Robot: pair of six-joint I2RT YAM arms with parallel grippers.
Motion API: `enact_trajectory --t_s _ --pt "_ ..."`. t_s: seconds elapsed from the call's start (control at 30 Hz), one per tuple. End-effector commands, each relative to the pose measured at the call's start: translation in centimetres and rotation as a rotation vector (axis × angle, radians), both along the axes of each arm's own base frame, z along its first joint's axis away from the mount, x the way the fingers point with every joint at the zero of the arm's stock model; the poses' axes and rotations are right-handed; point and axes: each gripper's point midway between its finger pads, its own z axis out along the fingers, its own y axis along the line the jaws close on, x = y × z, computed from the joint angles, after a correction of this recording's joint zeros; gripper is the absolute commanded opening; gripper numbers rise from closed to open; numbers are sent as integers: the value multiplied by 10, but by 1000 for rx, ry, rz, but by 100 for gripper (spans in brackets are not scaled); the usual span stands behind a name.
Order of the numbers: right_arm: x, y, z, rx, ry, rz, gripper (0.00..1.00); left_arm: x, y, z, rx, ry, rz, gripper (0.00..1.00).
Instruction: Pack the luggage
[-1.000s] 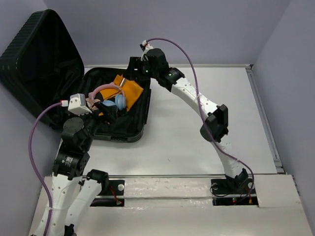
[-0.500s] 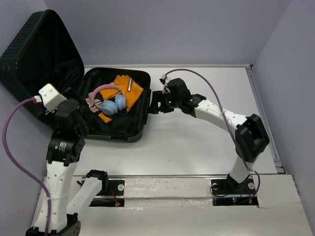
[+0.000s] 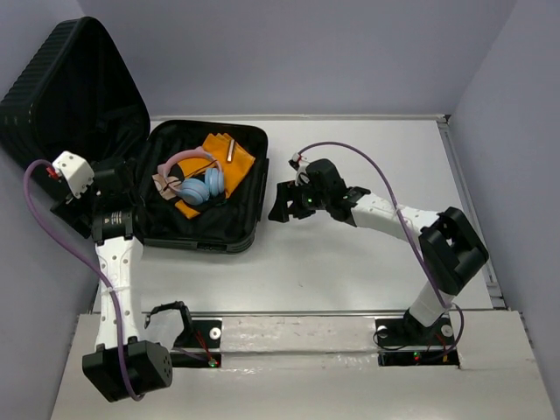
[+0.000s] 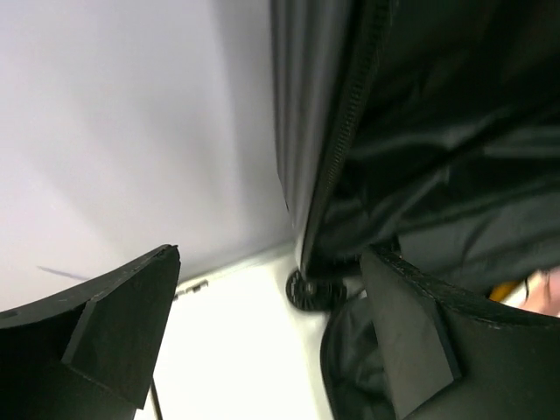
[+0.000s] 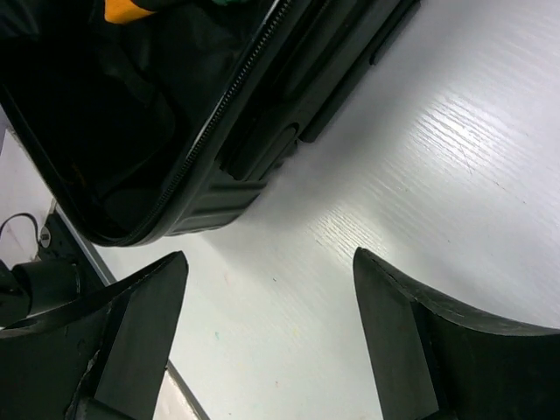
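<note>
Both grippers just backed off the open luggage [image 3: 250,199] at the far left of the desk [image 3: 350,262], left gripper [image 3: 121,175] by its hinge, right gripper [image 3: 281,201] just beside it, both spread and empty, so I'd guess closing's next.

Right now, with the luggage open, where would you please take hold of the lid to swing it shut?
Probably the lid's near side edge, pinched from the front with a finger on each face. The lid stands tilted back to the left of the base, so that thin side edge is exposed. The open left end effector is nearest.
</note>
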Motion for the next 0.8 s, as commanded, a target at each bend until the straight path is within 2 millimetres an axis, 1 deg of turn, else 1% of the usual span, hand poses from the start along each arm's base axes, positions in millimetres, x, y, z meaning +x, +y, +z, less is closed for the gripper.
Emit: enact_trajectory --t_s 0.0,0.03,0.07,0.1,0.13,0.17,0.2,0.23,0.27,0.3,0.33,0.37,0.4,0.43,0.47,0.5,0.53,0.57,0.6,0.63,0.67,0.7,0.73,0.77 --pt "6 20 21 98 -55 53 82 3 20 48 113 -99 129 95" --pt "7 22 23 106 -58 53 82 5 21 50 115 -101 132 94" --pt "8 24 23 110 -54 53 82 6 22 53 123 -98 135 89" --pt "9 26 19 111 -39 54 83 6 24 53 131 -78 144 87" --pt "13 30 25 125 -48 56 83 4 26 60 148 -81 168 84" --pt "17 33 19 123 -30 48 83 8 27 58 154 -57 172 81" --pt "23 39 25 137 -40 44 83 10 28 61 159 -47 176 79" --pt "27 42 25 140 -36 38 84 13 29 61 161 -36 179 75" --pt "31 46 15 134 -13 29 84 19 31 62 162 -31 184 73" --pt "35 49 15 135 -11 24 84 22 32 63 163 -33 184 68" --pt "43 53 21 144 -23 13 84 25 32 66 171 -31 181 61" --pt "46 57 21 147 -17 7 85 28 34 70 175 -28 191 56" --pt "46 63 9 129 4 13 85 29 35 70 175 -23 195 51" --pt "52 67 14 132 -1 12 85 32 35 71 175 -20 190 42" --pt "55 69 12 126 0 10 85 34 35 71 173 -23 185 36" --pt "58 71 9 118 2 7 85 37 36 73 174 -23 184 29" --pt "57 74 -4 96 20 10 84 37 36 73 175 -23 186 22" --pt "61 77 -3 96 14 4 83 38 35 73 178 -20 181 11" --pt "62 77 -7 89 18 0 82 39 34 71 178 -13 176 6" --pt "62 78 -12 85 29 0 79 41 33 70 180 -14 172 6" --pt "63 79 -18 79 39 -2 71 41 32 69 183 -13 167 6" --pt "64 79 -18 81 41 -5 69 42 27 63 187 5 152 6" --pt "60 82 -21 77 45 2 70 43 26 62 193 2 148 6" --pt "59 81 -16 81 38 4 72 41 22 55 200 28 140 6"
